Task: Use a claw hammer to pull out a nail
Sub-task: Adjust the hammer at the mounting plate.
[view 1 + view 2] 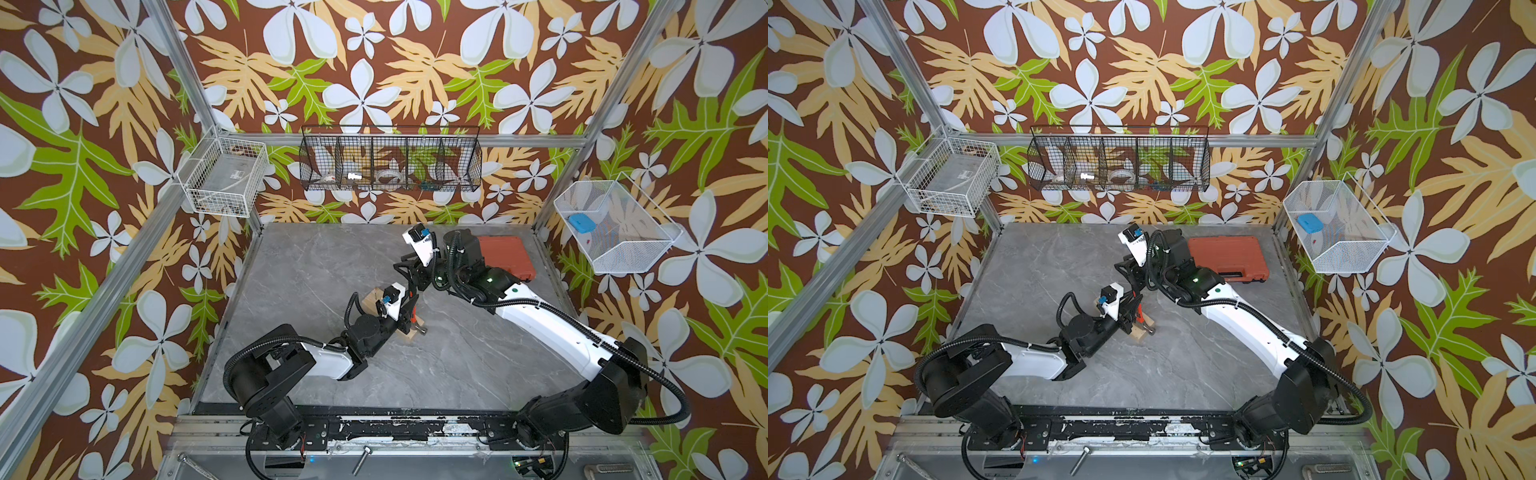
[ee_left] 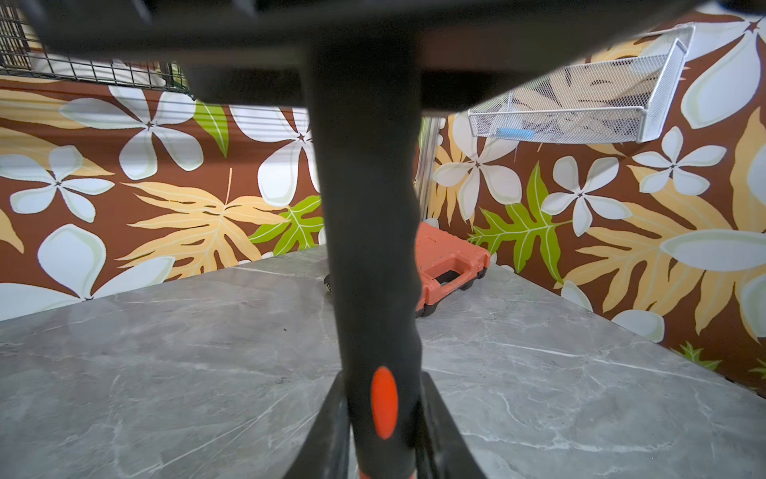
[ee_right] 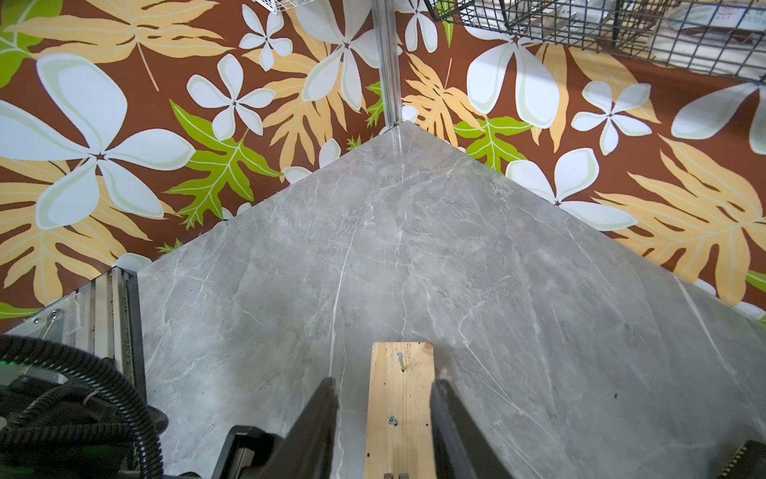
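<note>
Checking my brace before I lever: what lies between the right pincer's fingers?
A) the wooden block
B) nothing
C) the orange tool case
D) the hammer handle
B: in the right wrist view the wooden block, with two nails in it, lies on the table well below the open right pincer, nothing between the fingers.

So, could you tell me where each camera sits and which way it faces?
Top views: high overhead, looking down on the grey table; left arm and right arm whole.
Left wrist: looks along the claw hammer toward the orange tool case; left claw grips the handle.
Right wrist: looks along the wooden block toward a table corner; right claw is high above it, open and empty.
Shared: top and left wrist show the case.
</note>
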You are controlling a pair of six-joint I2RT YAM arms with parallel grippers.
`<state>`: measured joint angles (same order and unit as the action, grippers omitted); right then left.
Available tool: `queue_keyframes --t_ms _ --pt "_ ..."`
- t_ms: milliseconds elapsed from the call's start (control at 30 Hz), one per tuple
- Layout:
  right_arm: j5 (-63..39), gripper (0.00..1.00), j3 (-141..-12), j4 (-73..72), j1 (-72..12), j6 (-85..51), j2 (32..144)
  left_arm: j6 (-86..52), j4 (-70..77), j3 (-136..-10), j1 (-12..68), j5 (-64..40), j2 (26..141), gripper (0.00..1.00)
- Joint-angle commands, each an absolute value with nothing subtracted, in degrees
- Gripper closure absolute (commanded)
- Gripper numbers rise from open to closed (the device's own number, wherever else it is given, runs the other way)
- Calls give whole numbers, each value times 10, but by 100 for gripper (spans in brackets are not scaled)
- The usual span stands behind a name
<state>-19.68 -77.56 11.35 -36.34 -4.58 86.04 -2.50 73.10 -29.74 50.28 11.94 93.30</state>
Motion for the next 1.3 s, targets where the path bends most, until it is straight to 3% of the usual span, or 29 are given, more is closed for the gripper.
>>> queue_keyframes --t_ms 0,233,467,867,1133,1267 --pt "-196 55 -807 182 -363 -68 873 -6 749 -295 501 127 933 83" --pt "-180 46 -873 278 -363 -85 895 -4 750 -294 501 132 933 83" --pt "-162 45 -896 324 -364 -110 889 -3 749 -294 501 133 935 83" --pt "-128 67 -898 342 -374 -93 884 -5 738 -295 501 134 937 83" --pt "-107 54 -909 369 -391 -66 880 -6 734 -294 501 140 937 83" --pt "-98 59 -905 373 -393 -53 873 -8 734 -294 501 138 939 83"
